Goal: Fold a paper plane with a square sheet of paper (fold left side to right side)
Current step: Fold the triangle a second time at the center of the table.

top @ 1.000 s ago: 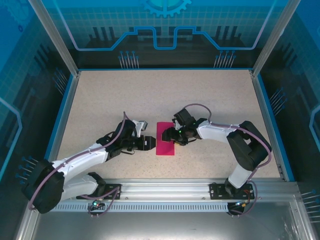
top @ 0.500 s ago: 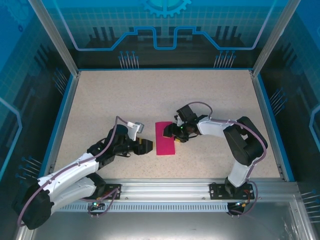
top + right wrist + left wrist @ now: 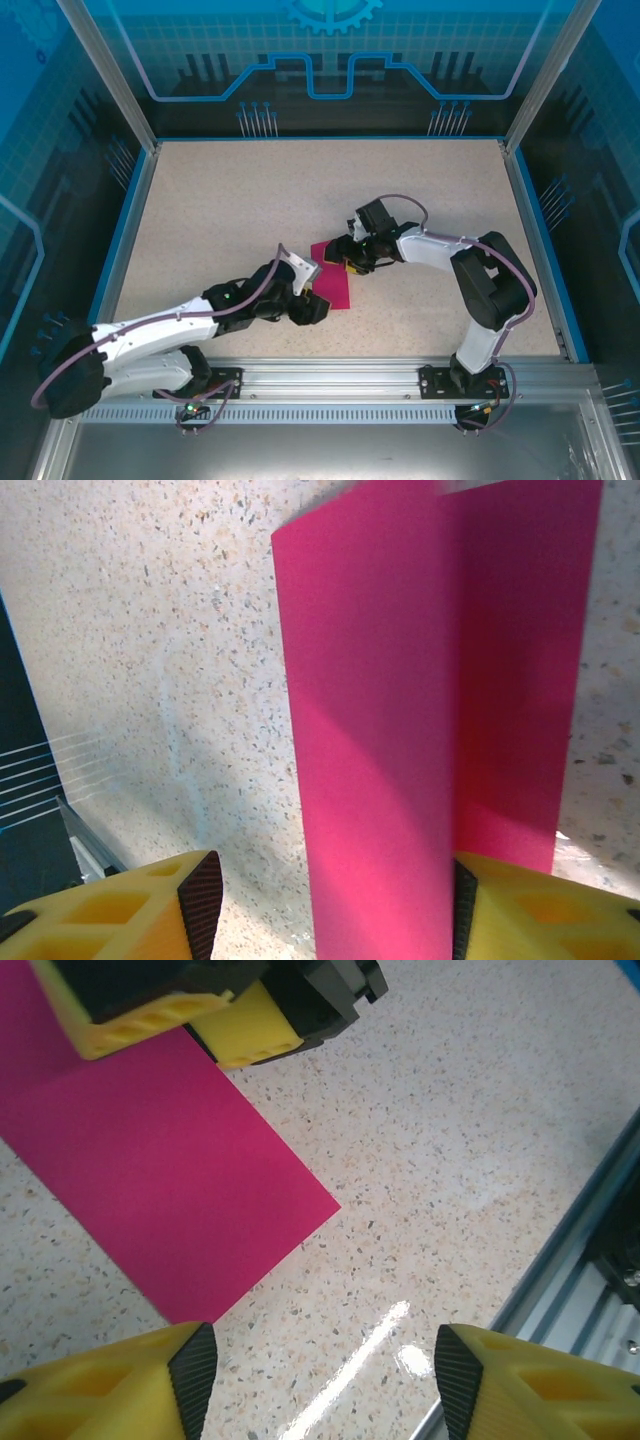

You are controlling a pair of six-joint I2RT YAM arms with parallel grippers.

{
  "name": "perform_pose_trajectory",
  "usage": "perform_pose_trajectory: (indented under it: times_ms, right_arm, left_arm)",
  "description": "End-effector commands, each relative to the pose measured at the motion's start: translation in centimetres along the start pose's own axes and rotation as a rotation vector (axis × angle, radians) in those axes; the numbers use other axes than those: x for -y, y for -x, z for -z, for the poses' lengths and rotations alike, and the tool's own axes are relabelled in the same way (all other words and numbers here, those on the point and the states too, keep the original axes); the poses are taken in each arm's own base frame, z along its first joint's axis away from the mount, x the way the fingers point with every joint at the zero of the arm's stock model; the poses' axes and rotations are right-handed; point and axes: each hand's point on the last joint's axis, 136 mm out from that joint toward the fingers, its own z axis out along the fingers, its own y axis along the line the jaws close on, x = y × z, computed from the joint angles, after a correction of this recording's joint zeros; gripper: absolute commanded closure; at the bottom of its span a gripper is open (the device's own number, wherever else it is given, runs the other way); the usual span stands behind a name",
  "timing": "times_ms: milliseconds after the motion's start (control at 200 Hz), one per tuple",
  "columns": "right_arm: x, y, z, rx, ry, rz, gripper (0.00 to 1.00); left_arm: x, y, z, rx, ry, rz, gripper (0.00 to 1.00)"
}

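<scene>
Left gripper (image 3: 311, 308) has swung in to the near corner of the sheet (image 3: 332, 285); its jaws stand apart with nothing between them. The pink sheet lies mid-tabletop (image 3: 220, 200), folded to a narrow strip. Right gripper (image 3: 345, 260) has crept to its far end, jaws partly open, one layer bowing up between them. I see no clamp.

1. Speckled beige table (image 3: 200, 200); blue rim (image 3: 128, 230) at 9, 12 and 3 o'clock, metal rail (image 3: 330, 375) at 6.
2. Magenta paper (image 3: 335, 288) just 6 o'clock of centre, long edges running 12 to 6.
3. Doubled over lengthwise, upper layer bowed up off the lower.
</scene>
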Motion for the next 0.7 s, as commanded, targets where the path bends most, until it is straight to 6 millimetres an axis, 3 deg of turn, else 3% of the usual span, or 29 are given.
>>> perform_pose_trajectory:
  times_ms: [0, 430, 695]
  right_arm:
    - [-1.7, 0.5, 1.0, 0.006, 0.049, -0.005, 0.4]
    - [-2.6, 0.8, 1.1, 0.011, 0.068, -0.007, 0.39]
    - [-2.6, 0.8, 0.9, 0.008, 0.071, -0.01, 0.4]
  left_arm:
    - [0.1, 1.0, -0.8, 0.007, 0.095, -0.071, 0.35]
    - [1.5, 0.4, -5.3, -0.087, 0.304, -0.178, 0.26]
    - [0.1, 0.1, -7.3, -0.157, 0.477, -0.233, 0.25]
